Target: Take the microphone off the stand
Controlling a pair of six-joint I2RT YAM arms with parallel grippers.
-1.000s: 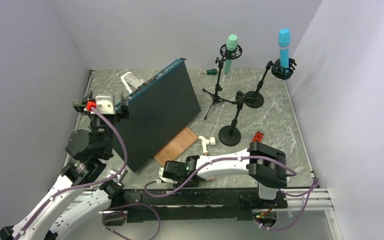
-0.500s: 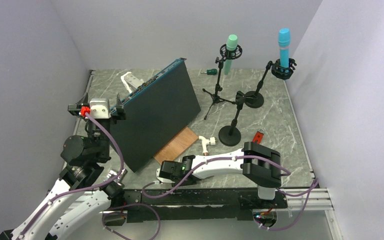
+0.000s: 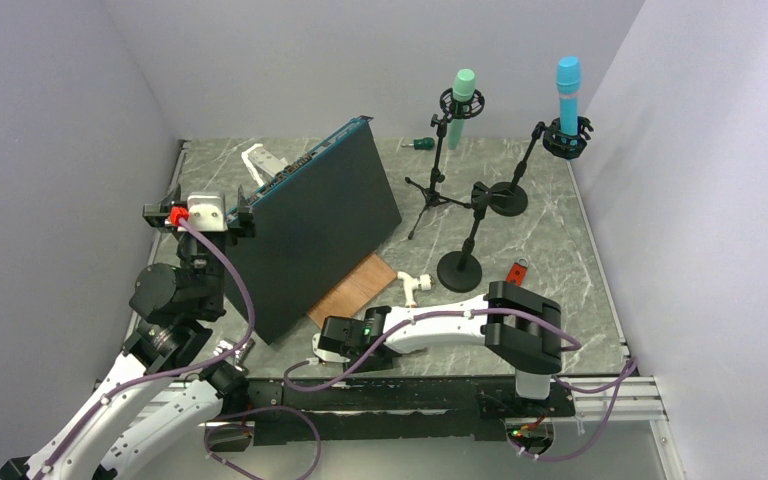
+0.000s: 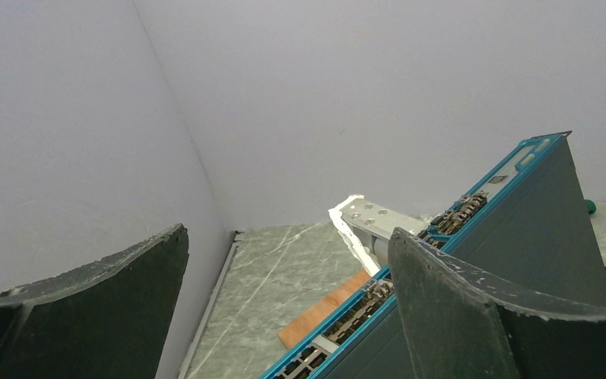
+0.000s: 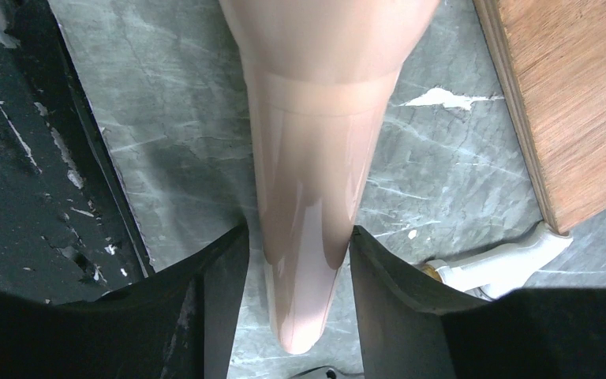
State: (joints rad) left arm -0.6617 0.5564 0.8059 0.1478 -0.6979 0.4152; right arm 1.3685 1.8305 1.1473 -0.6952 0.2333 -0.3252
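**The mic is down flat, now let go**

The mic (image 5: 316, 158), beige and tapered, lies along my right gripper (image 5: 298, 241), with its narrow end toward my wrist and its wide end out ahead. My right jaws are opening around that narrow end, low over the table (image 5: 166, 118). The mic is in no stand. I take the bare stand (image 3: 459, 271) mid-table to be its own, though I cannot be sure. As I judge it, what is left is to let go and draw away.

To do that well, I must mind what I release: a glossy taper, which may slip forward as my grip eases. The body already rests on the table, and I am opening. The board (image 5: 576, 103) is near on one side, and a white fitting (image 5: 505, 260) sits just beside my finger. I should keep the mic off both, then draw straight back and up.

My left gripper (image 4: 288, 231) has its jaws wide apart with nothing between them, beside the panel (image 4: 544, 229). It has no part in this step.
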